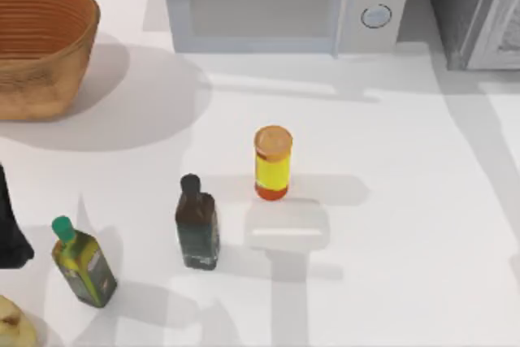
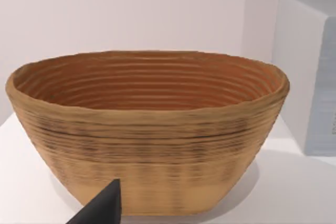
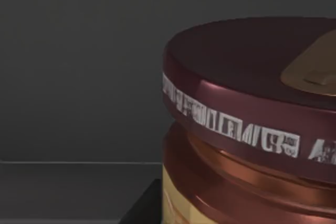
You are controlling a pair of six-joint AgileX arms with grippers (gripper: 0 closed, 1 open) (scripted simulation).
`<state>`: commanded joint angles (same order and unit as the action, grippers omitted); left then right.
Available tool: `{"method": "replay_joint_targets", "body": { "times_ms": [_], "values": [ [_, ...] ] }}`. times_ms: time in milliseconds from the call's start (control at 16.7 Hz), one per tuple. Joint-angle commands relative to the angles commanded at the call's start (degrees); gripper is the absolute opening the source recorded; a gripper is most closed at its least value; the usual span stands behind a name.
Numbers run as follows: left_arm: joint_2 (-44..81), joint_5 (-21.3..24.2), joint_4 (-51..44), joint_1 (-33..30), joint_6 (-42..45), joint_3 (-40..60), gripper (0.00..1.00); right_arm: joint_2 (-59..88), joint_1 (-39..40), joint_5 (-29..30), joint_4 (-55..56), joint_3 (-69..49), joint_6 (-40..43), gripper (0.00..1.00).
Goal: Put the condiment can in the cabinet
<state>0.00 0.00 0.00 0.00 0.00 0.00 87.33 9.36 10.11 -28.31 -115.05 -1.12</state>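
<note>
The condiment can [image 3: 247,129] looms close in the right wrist view: a wide dark maroon lid with white lettering over an orange-yellow body. Dark grey walls and a dark floor lie behind it, like the cabinet's inside. A dark part of my right gripper [image 3: 140,205] shows right beside the can's body. In the top view the cabinet [image 1: 459,6] is the dark grey speckled box at the far right corner, with its pale framed door panel [image 1: 504,26] at the edge. My left gripper [image 1: 10,229] is parked at the table's left edge.
A pale microwave [image 1: 284,2] with two knobs stands at the back centre, a woven basket [image 1: 41,42] at the back left. A yellow container with an orange cap [image 1: 272,164], a dark bottle [image 1: 197,225] and a green-capped oil bottle [image 1: 81,264] stand mid-table and front left.
</note>
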Motion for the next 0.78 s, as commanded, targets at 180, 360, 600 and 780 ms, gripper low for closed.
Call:
{"method": "replay_joint_targets", "body": {
  "times_ms": [180, 360, 600, 780],
  "values": [
    [0.0, 0.0, 0.0, 0.0, 0.0, 0.0, 1.0, 3.8, -0.7, -0.5, 0.7, -3.4, 0.1, 0.0],
    [0.0, 0.0, 0.0, 0.0, 0.0, 0.0, 1.0, 7.6, -1.4, -1.0, 1.3, -6.8, 0.1, 0.0],
    [0.0, 0.0, 0.0, 0.0, 0.0, 0.0, 1.0, 12.8, -2.3, -1.7, 2.1, -11.2, 0.0, 0.0],
    [0.0, 0.0, 0.0, 0.0, 0.0, 0.0, 1.0, 17.2, -3.0, -2.3, 2.7, -14.6, 0.0, 0.0]
  ]
}}
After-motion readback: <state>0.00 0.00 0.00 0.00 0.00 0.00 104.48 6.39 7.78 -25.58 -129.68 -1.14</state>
